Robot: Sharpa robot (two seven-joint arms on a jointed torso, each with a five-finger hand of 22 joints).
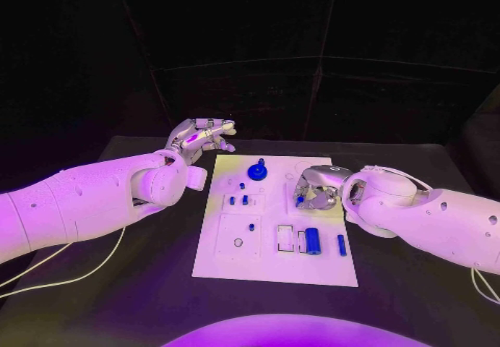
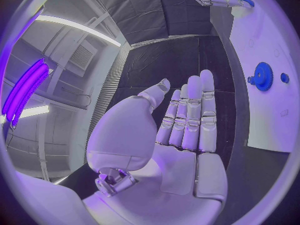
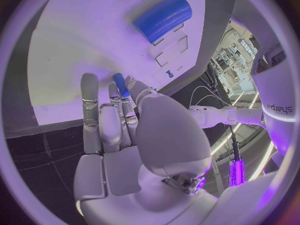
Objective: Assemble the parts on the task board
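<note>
The white task board (image 1: 273, 262) lies in the middle of the table. My right hand (image 1: 319, 186) hovers over the board's right side and pinches a small blue peg (image 1: 300, 199); in the right wrist view the peg (image 3: 120, 85) sits between the thumb and fingers of that hand (image 3: 125, 130). My left hand (image 1: 203, 137) is raised beyond the board's far left corner, and in the left wrist view its fingers (image 2: 187, 120) are straight and hold nothing. A blue gear (image 1: 257, 171) stands at the board's far end. A thick blue cylinder (image 1: 311, 240) and a thin blue pin (image 1: 341, 244) lie near the front right.
Two or three small blue pegs (image 1: 244, 200) stand in the board's left middle, near rectangular recesses (image 1: 285, 238). A white cable (image 1: 73, 278) trails over the black table at the front left. The right wrist view has the cylinder (image 3: 162, 18) beyond the fingertips.
</note>
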